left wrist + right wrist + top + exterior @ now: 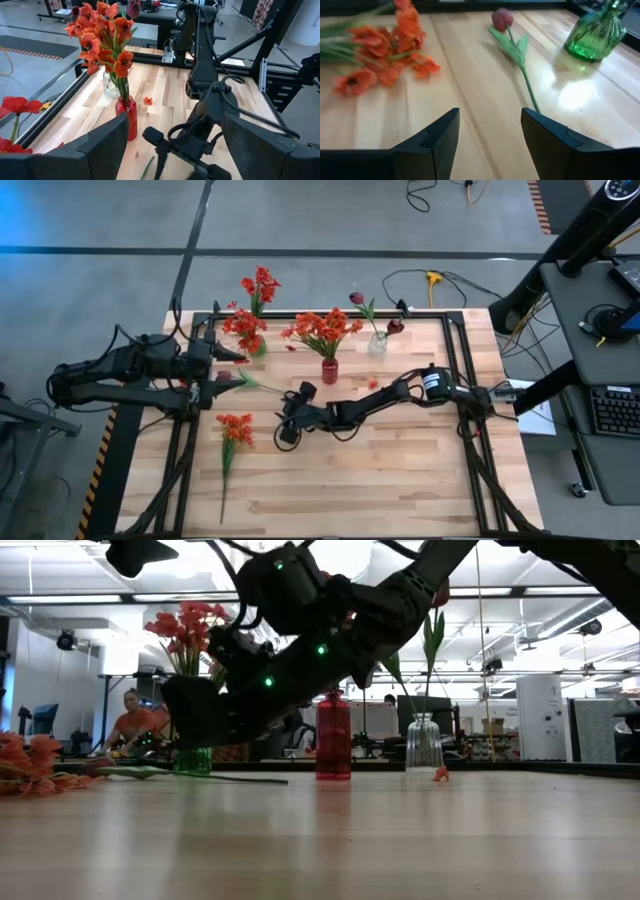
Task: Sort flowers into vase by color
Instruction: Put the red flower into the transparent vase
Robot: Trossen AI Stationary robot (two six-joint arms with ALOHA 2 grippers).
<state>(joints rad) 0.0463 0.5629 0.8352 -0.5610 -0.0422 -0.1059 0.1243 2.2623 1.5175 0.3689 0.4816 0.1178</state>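
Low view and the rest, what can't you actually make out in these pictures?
- Low view: the right claw and arm block the green vase and part of the red vase's flowers.
- Right wrist view: the loose maroon flower's stem end is hidden behind the claw's finger.
- High view: the clear vase is too small to count stems.

Orange blooms (322,330) fill a red vase (329,370); a maroon tulip (501,19) lies near a green vase (595,36).
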